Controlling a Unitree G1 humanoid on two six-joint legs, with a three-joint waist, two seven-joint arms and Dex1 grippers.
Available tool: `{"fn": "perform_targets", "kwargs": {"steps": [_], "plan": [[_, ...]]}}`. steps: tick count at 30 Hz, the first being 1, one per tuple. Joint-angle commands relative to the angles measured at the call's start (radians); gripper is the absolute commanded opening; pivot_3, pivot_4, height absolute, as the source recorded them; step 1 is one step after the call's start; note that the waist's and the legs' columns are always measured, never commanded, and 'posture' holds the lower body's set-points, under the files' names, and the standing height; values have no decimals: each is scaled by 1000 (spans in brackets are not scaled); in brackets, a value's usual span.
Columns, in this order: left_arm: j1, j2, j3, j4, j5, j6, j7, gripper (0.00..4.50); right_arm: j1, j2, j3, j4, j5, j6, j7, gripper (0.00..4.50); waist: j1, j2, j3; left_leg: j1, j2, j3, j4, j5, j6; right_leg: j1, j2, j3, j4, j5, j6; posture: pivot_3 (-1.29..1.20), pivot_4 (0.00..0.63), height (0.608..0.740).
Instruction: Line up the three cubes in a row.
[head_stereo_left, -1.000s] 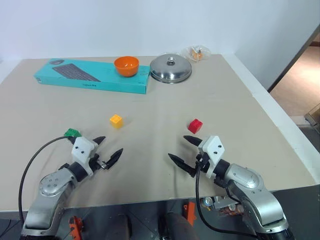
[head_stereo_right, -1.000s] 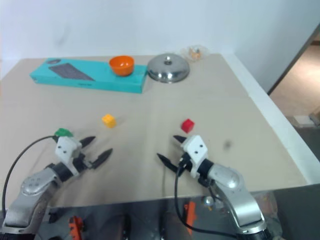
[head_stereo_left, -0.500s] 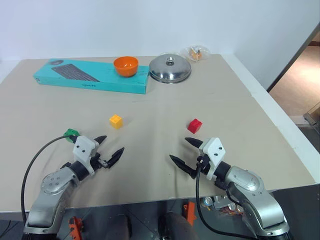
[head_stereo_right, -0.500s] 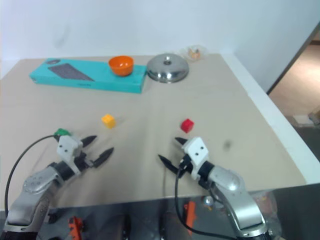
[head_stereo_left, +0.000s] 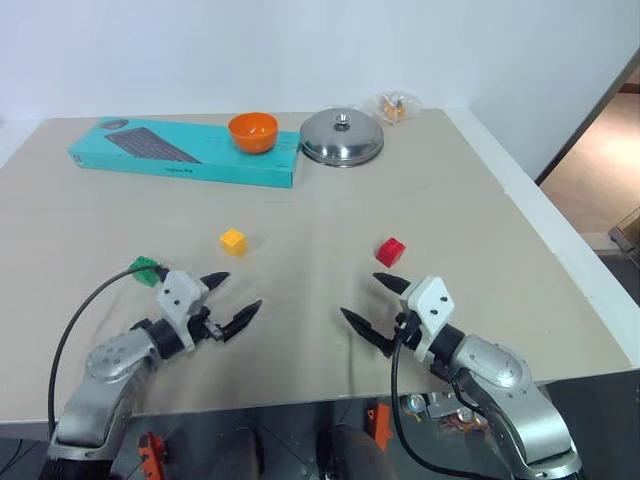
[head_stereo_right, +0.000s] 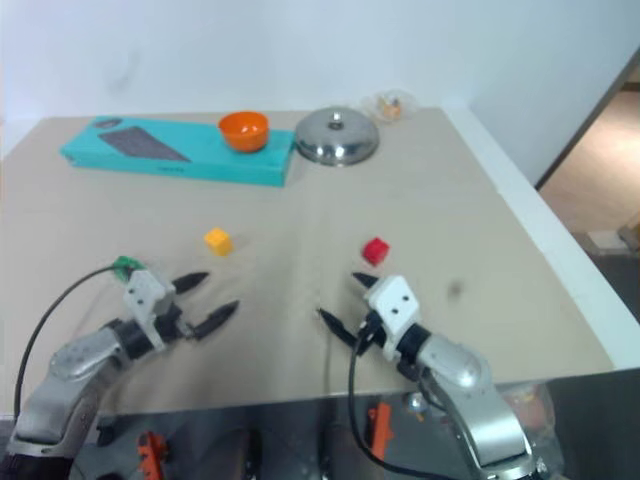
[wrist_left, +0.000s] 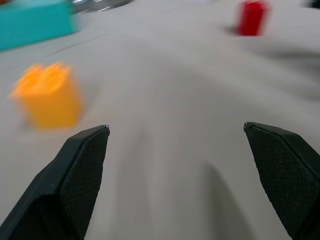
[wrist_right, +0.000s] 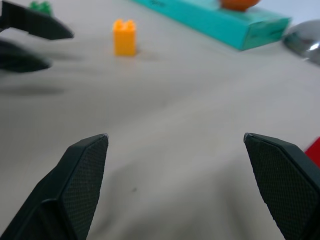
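Surface (head_stereo_left: 420, 200) first: your three cubes not lined up yet. Keyboard box (head_stereo_left: 185, 152) at back, print too small to read. Left gripper (head_stereo_left: 232, 303) has crept right, near yellow cube (head_stereo_left: 233, 241), but red cube probably first pick; fingers wide open, empty. Right gripper (head_stereo_left: 375, 305) same, just short of red cube (head_stereo_left: 390, 251). Green cube (head_stereo_left: 146, 271) by left wrist.

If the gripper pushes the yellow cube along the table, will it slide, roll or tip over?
The yellow cube has flat sides and sits flat on the table, so it will probably slide, not roll. It looks like hard plastic, likely stiff and light. A high push might tip it.
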Motion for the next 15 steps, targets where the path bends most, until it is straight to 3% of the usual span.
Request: {"fn": "perform_targets", "kwargs": {"steps": [1,8,15], "plan": [[-50,13,-14,7,-27,-8,-53,4456,-43,9,-68,-60,15,13,-48,4500,0,0,0,0,0,0,0,0,0,0,0,0,0,0,0,0,150,740],[-90,37,-68,24,-70,38,-178,4456,-145,15,-143,6,0,56,-134,4500,-1,0,0,0,0,0,0,0,0,-1,1,3,0,0,0,0,150,740],[-143,41,-99,58,-68,55,-228,4456,-234,-15,-147,215,-8,-20,-74,4500,-1,0,0,0,-1,1,0,0,1,0,1,3,0,0,1,0,150,740]]}}
